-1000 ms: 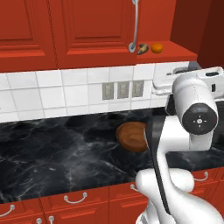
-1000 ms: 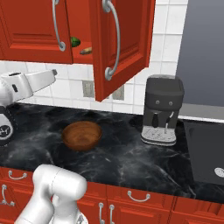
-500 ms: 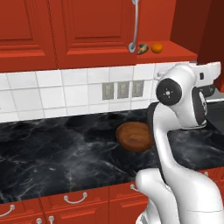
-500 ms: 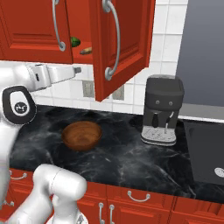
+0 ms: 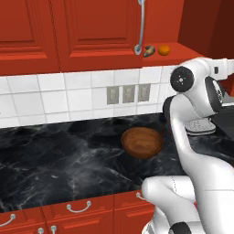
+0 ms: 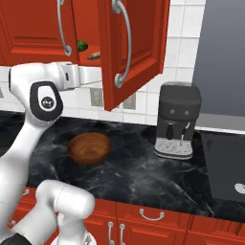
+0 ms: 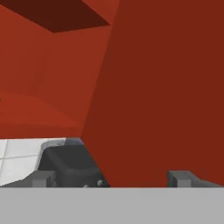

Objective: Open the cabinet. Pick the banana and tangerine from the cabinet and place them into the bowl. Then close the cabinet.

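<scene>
Swinging round from where it hung a second ago, the arm has turned its forearm up toward the cabinet [image 6: 134,43], and the hand now reaches in beside the open right door, whose inner face fills the right of the hand view. The gripper [image 7: 111,177] has its fingers [image 7: 183,178] spread wide, with nothing between them.

On the cabinet's bottom shelf, the banana [image 5: 149,50] lies just left of the tangerine [image 5: 164,50], the two just beside each other and near the lower end of the left door's silver handle [image 5: 140,27]. From the right base view a small green ball [image 6: 82,46] sits further left on the same shelf, with the banana [image 6: 94,56] nearer the open door.

Below, the bowl [image 5: 142,142] sits on the black marble counter [image 5: 55,160], holding nothing. A dark coffee machine [image 6: 178,119] stands to the right of it, against the white tiled wall [image 5: 68,98], which carries three grey switch plates [image 5: 128,94]. No writing, brand or label can be read on any of these things.
</scene>
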